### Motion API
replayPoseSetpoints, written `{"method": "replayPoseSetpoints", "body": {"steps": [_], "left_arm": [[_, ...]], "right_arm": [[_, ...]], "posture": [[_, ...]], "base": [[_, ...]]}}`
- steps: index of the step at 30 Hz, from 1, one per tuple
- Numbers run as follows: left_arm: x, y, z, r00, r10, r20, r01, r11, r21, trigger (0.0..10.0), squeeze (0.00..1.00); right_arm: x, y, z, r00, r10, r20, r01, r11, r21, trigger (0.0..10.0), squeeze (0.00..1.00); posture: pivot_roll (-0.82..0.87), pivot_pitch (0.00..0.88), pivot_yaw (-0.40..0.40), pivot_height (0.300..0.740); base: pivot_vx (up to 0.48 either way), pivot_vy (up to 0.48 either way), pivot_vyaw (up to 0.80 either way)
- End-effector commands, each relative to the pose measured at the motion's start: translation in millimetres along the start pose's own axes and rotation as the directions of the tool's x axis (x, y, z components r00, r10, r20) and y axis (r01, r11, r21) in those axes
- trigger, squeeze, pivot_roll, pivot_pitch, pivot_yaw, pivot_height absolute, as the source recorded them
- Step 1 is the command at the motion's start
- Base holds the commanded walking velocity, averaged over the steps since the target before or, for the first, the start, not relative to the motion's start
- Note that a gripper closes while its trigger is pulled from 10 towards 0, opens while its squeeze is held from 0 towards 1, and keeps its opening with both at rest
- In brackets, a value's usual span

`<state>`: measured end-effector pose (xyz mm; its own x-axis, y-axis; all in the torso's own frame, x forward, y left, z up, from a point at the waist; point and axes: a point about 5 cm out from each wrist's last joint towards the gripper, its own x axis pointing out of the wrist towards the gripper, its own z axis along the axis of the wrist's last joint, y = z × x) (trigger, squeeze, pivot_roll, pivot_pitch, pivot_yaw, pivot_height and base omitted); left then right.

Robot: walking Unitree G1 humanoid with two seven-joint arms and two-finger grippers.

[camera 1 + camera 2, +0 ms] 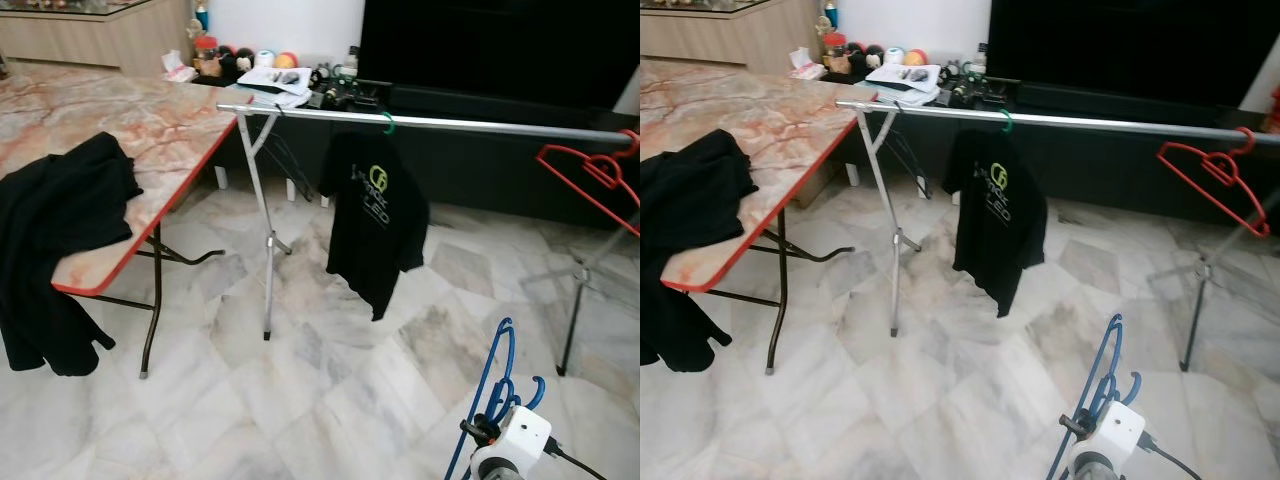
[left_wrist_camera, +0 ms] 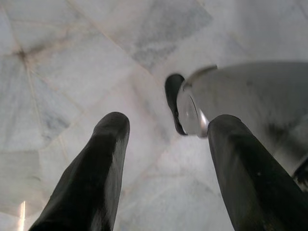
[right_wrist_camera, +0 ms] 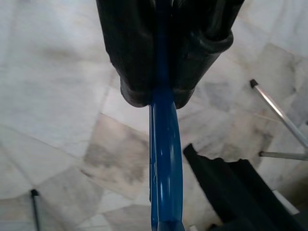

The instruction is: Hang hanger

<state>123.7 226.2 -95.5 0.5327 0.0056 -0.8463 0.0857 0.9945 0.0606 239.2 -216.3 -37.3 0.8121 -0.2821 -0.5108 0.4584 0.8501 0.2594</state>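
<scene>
My right gripper (image 3: pixel 159 94) is shut on a blue hanger (image 1: pixel 499 385), held low at the bottom right above the marble floor; its hook curls up beside my wrist. Ahead, a silver clothes rail (image 1: pixel 470 123) runs from the table corner off to the right. A black T-shirt (image 1: pixel 376 215) hangs from it on a green hanger (image 1: pixel 388 124). Near the rail's right end, a red hanger (image 1: pixel 590 172) hangs tilted. My left gripper (image 2: pixel 163 130) hangs open over the floor, with nothing between its fingers.
A folding table (image 1: pixel 150 125) with a marble-pattern top and red edge stands at the left, with a black garment (image 1: pixel 55 235) draped over its near corner. The rail's crossed legs (image 1: pixel 265 240) stand by the table. A dark TV cabinet (image 1: pixel 500 40) and clutter sit behind.
</scene>
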Motion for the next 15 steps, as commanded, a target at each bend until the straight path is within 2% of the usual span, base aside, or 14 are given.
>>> {"method": "replayPoseSetpoints", "body": {"steps": [1, 5, 10, 15], "left_arm": [[-1.1, -1.0, -5.8, 1.000, -0.001, -0.023, 0.002, 1.000, 0.009, 10.0, 0.00], [-0.4, -4.5, -5.9, 1.000, -0.010, -0.023, 0.011, 1.000, 0.009, 10.0, 0.00], [0.4, -8.7, -5.9, 0.999, -0.025, -0.024, 0.025, 1.000, 0.009, 10.0, 0.00], [1.8, -11.7, -3.1, 0.999, -0.036, -0.017, 0.036, 0.999, 0.009, 10.0, 0.00]], "right_arm": [[0.8, -0.7, 4.7, 1.000, -0.011, 0.029, 0.010, 1.000, 0.027, 10.0, 0.00], [0.9, -0.9, 4.8, 0.999, -0.020, 0.029, 0.019, 0.999, 0.040, 10.0, 0.00], [1.4, -0.3, 5.7, 0.999, -0.021, 0.029, 0.020, 0.999, 0.039, 10.0, 0.00], [2.6, 2.0, 10.3, 0.998, -0.019, 0.054, 0.018, 1.000, 0.022, 10.0, 0.00]], "posture": [[-0.02, 0.040, -0.017, 0.721], [-0.02, 0.028, -0.015, 0.721], [-0.02, 0.021, -0.014, 0.721], [-0.02, 0.033, -0.016, 0.721]], "base": [[0.480, 0.000, 0.00], [0.480, 0.000, -0.24], [0.480, 0.000, -0.73], [0.480, 0.000, 0.00]]}}
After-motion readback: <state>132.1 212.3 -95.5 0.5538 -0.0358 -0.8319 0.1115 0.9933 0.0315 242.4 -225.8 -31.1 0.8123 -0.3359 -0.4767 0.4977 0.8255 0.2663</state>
